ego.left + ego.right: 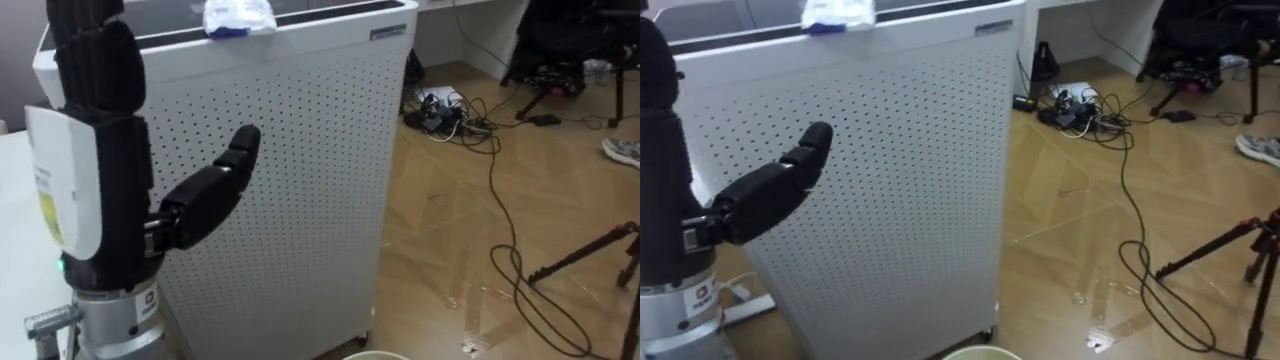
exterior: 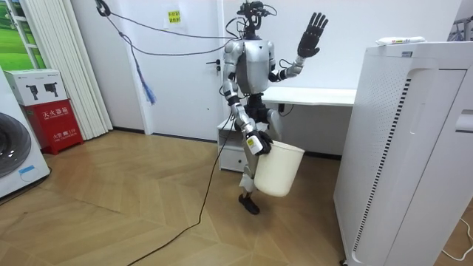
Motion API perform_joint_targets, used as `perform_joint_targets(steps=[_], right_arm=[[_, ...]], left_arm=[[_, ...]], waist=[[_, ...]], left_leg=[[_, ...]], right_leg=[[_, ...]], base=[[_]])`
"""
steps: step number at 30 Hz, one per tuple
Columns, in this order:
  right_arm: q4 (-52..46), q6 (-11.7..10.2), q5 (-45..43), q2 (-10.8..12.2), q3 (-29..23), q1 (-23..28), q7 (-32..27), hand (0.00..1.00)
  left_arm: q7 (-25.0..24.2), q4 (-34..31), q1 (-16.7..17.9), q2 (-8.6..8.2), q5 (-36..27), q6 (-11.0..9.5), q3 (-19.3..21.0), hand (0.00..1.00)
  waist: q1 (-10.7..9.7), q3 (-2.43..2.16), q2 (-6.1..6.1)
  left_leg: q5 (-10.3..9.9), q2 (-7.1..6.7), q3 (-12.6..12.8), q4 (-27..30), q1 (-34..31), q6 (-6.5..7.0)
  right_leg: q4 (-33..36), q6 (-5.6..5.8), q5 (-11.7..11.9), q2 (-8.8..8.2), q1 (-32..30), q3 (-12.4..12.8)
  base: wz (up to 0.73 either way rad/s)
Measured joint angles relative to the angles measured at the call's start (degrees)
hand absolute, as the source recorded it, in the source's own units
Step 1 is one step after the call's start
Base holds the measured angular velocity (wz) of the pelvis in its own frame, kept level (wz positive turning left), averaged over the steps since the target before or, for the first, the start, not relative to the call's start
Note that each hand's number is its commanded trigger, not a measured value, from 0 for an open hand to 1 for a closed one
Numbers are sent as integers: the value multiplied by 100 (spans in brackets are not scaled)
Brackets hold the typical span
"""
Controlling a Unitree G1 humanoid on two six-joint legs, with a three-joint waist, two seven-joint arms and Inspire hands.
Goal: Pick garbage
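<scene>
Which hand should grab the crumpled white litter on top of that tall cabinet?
Left, likely: the left hand is raised and open near the white perforated cabinet bearing the crumpled white-and-blue litter; the right hand carries a cream plastic bucket.

Herringbone wood floor, white walls, white desk, tall perforated white cabinet, pale curtains

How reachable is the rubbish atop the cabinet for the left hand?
Probably yes: the open left hand hovers by the cabinet top, nothing between it and the rubbish; the right hand holds a bucket.
</scene>
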Motion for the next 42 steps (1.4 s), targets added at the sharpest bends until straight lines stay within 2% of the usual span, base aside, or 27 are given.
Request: perform_joint_targets(steps=[1,2,3,4,5,6,7,8,9,13,15,17,19,20,23,24,25,26,27,28,29,30,32,36,37,39,42], right_arm=[[75,3,0,11,12,-26,1,100],[162,4,-7,24,13,-41,-11,100],[181,5,-26,-3,13,-41,-54,100],[181,4,-25,-22,10,-41,-69,100],[184,12,-26,-48,17,-38,-71,100],[184,25,-26,-49,19,-36,-72,100],[183,56,-32,-49,41,-34,-71,100],[182,62,-32,-52,59,-33,-70,100],[182,68,-28,-69,59,-34,-70,100],[134,103,-51,-82,59,-38,-115,100],[133,108,-58,-94,65,-44,-114,100],[132,109,-72,-105,107,-49,-77,100],[106,110,-71,-107,114,-59,-37,100],[75,109,-73,-88,120,-60,-33,100],[-63,109,-190,-81,112,-60,-42,100],[-129,109,-238,-74,113,-63,-47,100],[-229,109,-293,-76,115,-73,-47,100],[-274,109,-328,-84,117,-101,-38,100],[-281,109,-407,-84,122,-126,-13,100],[-282,110,-430,-82,127,-117,19,100],[-285,114,-487,-79,137,-96,30,100],[-284,121,-530,-92,127,-63,16,100],[-282,123,-537,-140,108,-55,13,100],[-283,130,-534,-142,106,-60,-34,100],[-283,136,-534,-142,107,-59,-34,100],[-276,138,-538,-122,121,-48,44,100],[-225,140,-589,-129,119,-44,118,100]], left_arm=[[3,9,-2,-2,0,-28,-9,0],[17,28,-2,-1,4,-65,-8,0],[34,29,-31,-1,108,-59,10,0],[55,29,-56,0,203,-55,14,0],[95,33,-99,-2,460,-49,14,0],[118,34,-98,0,566,-47,15,0],[145,31,-109,5,772,-33,15,0],[175,25,-158,17,916,-31,6,0],[234,21,-154,27,952,-34,-17,0],[218,52,-154,62,973,2,-19,0],[217,54,-164,78,974,7,-18,0],[213,53,-188,82,996,0,-19,0],[221,101,-248,79,992,-5,-35,0],[224,151,-277,80,989,-3,-40,0],[249,180,-390,124,989,-4,-43,0],[262,195,-424,152,990,-4,-44,0],[260,271,-524,199,992,8,-71,0],[253,307,-566,198,988,53,-96,0],[251,320,-596,202,985,111,-160,0],[251,323,-607,216,975,135,-215,0],[249,320,-620,248,975,130,-279,0],[229,335,-613,257,978,126,-323,0],[210,332,-614,263,984,108,-347,0],[203,310,-595,287,990,179,-346,0],[198,268,-564,323,990,241,-346,0],[135,117,-453,444,994,349,-346,0],[-25,-55,-410,526,1109,488,-342,0]], waist=[[11,6,-24],[47,6,-46],[50,4,-45],[39,0,-37],[41,-5,-49],[53,-20,-61],[93,-104,-55],[85,-123,-97],[98,-114,-142],[65,-113,-207],[44,-112,-204],[85,-107,-188],[66,-71,-129],[3,-58,-126],[-57,-40,-45],[-56,-42,-6],[-43,-4,5],[-26,14,56],[-38,22,127],[-62,17,143],[-130,5,136],[-266,-6,147],[-235,-60,160],[-129,-78,123],[-134,-92,86],[-67,-148,8],[54,-176,-4]], left_leg=[[-5,-106,-46,-49,-190,8],[24,-311,-188,-379,-524,15],[139,-458,-323,-1014,-774,-30],[263,-485,-368,-1358,-880,-11],[682,-546,-480,-1806,-1050,72],[813,-548,-484,-1914,-1059,89],[1018,-573,-455,-2020,-1015,200],[1195,-647,-461,-2119,-935,283],[1315,-695,-453,-2135,-895,361],[1141,-852,-453,-2044,-836,521],[981,-941,-445,-1941,-787,579],[691,-1057,-415,-1804,-680,662],[510,-1072,-336,-1658,-583,754],[411,-1139,-331,-1629,-479,799],[206,-1175,-330,-1477,-426,911],[196,-1191,-345,-1490,-417,926],[191,-1219,-399,-1538,-402,945],[187,-1227,-562,-1587,-400,953],[190,-1224,-830,-1622,-384,947],[198,-1222,-931,-1660,-353,933],[204,-1243,-1028,-1719,-299,920],[196,-1281,-1195,-1722,-265,900],[219,-1273,-1273,-1854,-212,851],[257,-1231,-1322,-2058,-24,795],[274,-1234,-1381,-2147,54,780],[292,-1221,-1423,-2307,202,759],[294,-1203,-1444,-2428,356,757]], right_leg=[[-8,40,-22,-20,-5,52],[-51,78,-23,-54,-10,145],[-55,89,-21,-87,-34,150],[-51,101,-31,-88,-62,151],[-37,141,-70,-94,-77,183],[-34,162,-85,-89,-79,223],[-52,259,-99,-100,-78,229],[-61,277,-120,-184,-47,163],[-81,297,-131,-297,-18,-14],[-232,440,-221,-556,180,-331],[-220,532,-310,-659,285,-379],[101,654,-430,-826,354,-465],[608,657,-429,-972,313,-573],[874,657,-429,-1073,298,-602],[1074,764,-365,-1136,300,-666],[1096,790,-349,-1142,282,-670],[1167,848,-318,-1170,158,-659],[1011,839,-434,-1138,26,-628],[624,808,-459,-989,-105,-565],[347,782,-426,-925,-145,-504],[-240,786,-120,-860,-148,-414],[-353,858,275,-788,-105,-366],[-566,839,298,-743,48,-455],[-814,836,299,-707,303,-583],[-910,835,299,-706,408,-675],[-1169,810,315,-670,625,-742],[-1452,816,376,-628,862,-832]], base=[[-26],[-33],[-30],[-24],[-26],[-37],[-31],[-27],[-13],[11],[7],[-3],[-3],[8],[4],[0],[-8],[-13],[-8],[18],[56],[63],[36],[19],[24],[16],[5]])
